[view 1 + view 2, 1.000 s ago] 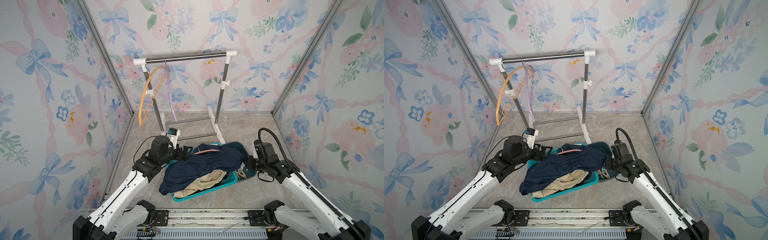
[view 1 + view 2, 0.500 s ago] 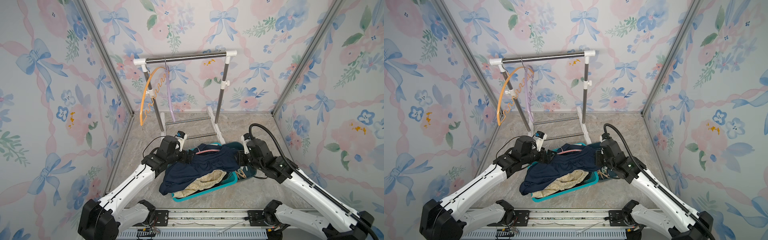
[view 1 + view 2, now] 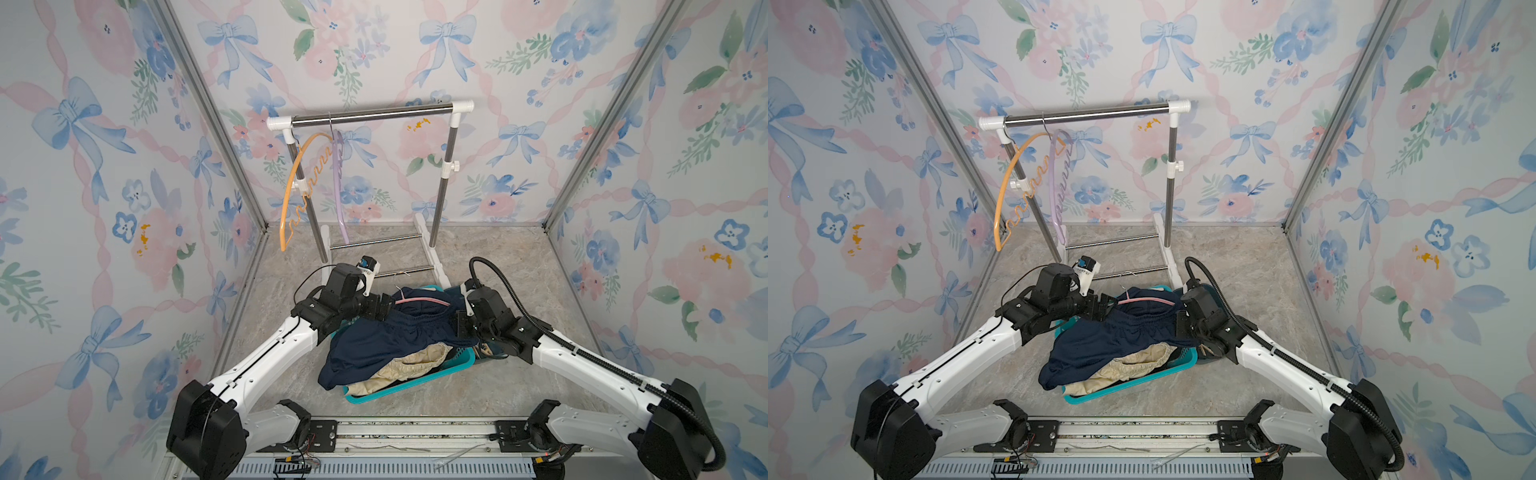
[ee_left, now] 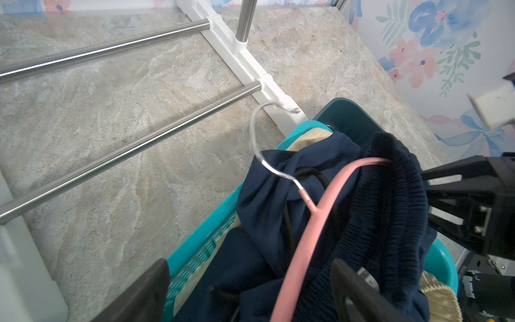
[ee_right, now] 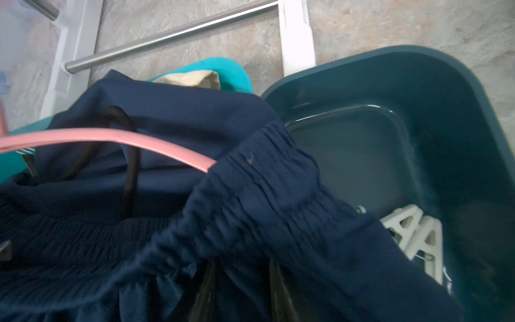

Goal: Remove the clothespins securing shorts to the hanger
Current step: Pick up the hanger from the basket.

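1. Concealed parts: the navy shorts (image 3: 395,332) (image 5: 250,209) lie heaped over the turquoise basket (image 3: 399,390); they swallow one end of the pink hanger (image 3: 419,300) (image 4: 315,231); its wire hook (image 4: 256,133) juts clear. The cream shorts (image 3: 411,363) show only in part beneath. White clothespins (image 5: 412,234) lie in the dark teal bin (image 5: 418,69), partly under navy cloth, number unclear. In both top views the right arm hides most of that bin. A black loop (image 5: 131,181) under the hanger cannot be identified.
2. Setting: marbled grey tabletop (image 3: 519,257); floral wallpaper (image 3: 124,166) on three sides; a garment rack (image 3: 374,114) at the back carries an orange hanger (image 3: 291,195) and a lilac hanger (image 3: 338,187); basket and bin sit just before its feet.
3. Arms: both reach forward and meet over the basket from opposite sides. The left gripper (image 3: 384,309) (image 4: 249,263) has its jaws spread wide, either side of the pink hanger's arm and gripping nothing. The right gripper (image 3: 459,328) (image 4: 425,195) meets the navy waistband; cloth covers its tips, so whether it pinches cannot be told.
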